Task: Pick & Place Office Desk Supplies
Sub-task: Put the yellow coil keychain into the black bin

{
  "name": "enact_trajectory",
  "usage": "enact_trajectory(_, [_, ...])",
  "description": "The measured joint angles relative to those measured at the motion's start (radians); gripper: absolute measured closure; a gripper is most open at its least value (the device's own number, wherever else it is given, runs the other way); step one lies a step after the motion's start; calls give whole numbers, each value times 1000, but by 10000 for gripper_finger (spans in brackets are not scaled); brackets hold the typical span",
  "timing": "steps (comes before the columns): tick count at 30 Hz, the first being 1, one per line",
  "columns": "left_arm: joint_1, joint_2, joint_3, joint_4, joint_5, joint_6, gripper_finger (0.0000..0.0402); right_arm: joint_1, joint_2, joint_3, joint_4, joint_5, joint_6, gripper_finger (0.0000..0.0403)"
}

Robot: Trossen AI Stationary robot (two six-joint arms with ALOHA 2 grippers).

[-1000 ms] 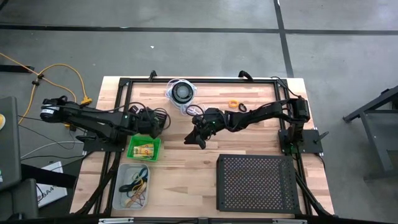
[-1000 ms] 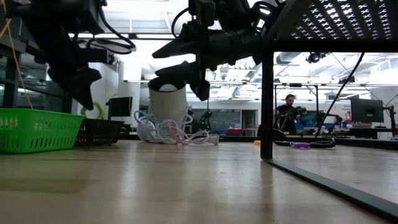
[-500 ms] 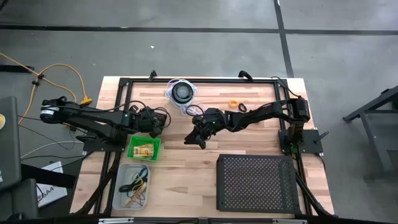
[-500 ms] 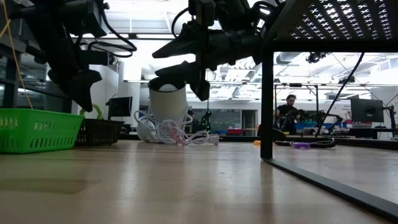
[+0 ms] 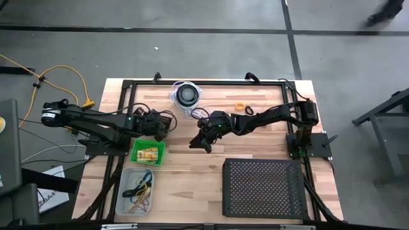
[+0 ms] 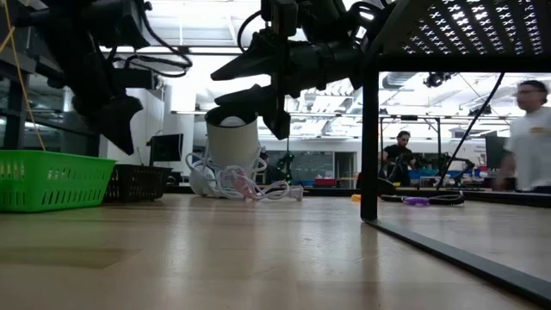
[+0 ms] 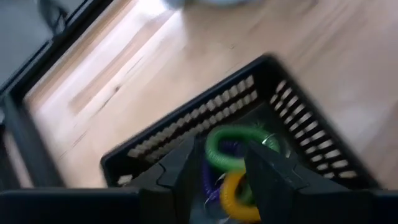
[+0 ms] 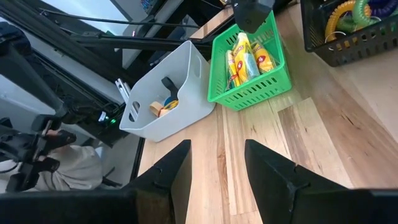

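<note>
Saw the left pincer point(image 5: 160, 125) spread wider than a second earlier, with the arm itself barely shifted. Also caught a person point(image 6: 529, 129) newly walking through the room behind. Found that pincer poised directly above the black basket point(image 7: 186, 124), fingers parted and pinching nothing clearly. Made out a green coil point(image 7: 227, 142), a purple coil point(image 7: 208, 177) and a yellow coil point(image 7: 233, 193) down in the basket. Could not tell whether any loop touched a finger.

Located the right pincer point(image 5: 199, 143) near the basket, raised over bare counter point(image 5: 192, 172), spread and empty.

Spotted the green bin point(image 5: 148, 153) just beside the basket, carrying yellow packets point(image 8: 249, 53). Spotted the grey bin point(image 5: 137, 190) beyond that, with dark-handled tools, cords and a wooden piece inside. Left loose on the counter, well apart from the basket: an orange ring point(image 5: 239, 106) and a dark ring point(image 5: 248, 110) beside it.

Judged this the release of a coil into the basket.

Feared a springy loop snagging a fingertip on the lift and riding back out, or dragging tangled neighbours over the rim. Feared the light basket being nudged, too. Reckoned the white coiled cord point(image 5: 192, 112) near the basket could catch either arm on a reach for the rings.
</note>
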Motion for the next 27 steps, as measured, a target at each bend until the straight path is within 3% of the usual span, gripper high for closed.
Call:
enact_trajectory(4, [-18,0,0,183,30,141,271,-1,0,0,0,0,-23,267])
enact_trajectory(10, [-90,0,0,570,197,500,271,-4,0,0,0,-3,-26,267])
enact_trajectory(13, [-133,0,0,685,228,622,271,-8,0,0,0,-8,-26,267])
enact_trajectory(17, [-171,0,0,739,228,714,271,-8,0,0,0,-10,-28,267])
enact_trajectory(23, [-177,0,0,742,227,718,270,-11,0,0,-1,-14,-52,267])
enact_trajectory(27, [-177,0,0,744,227,718,270,-38,0,0,-8,-100,-52,267])
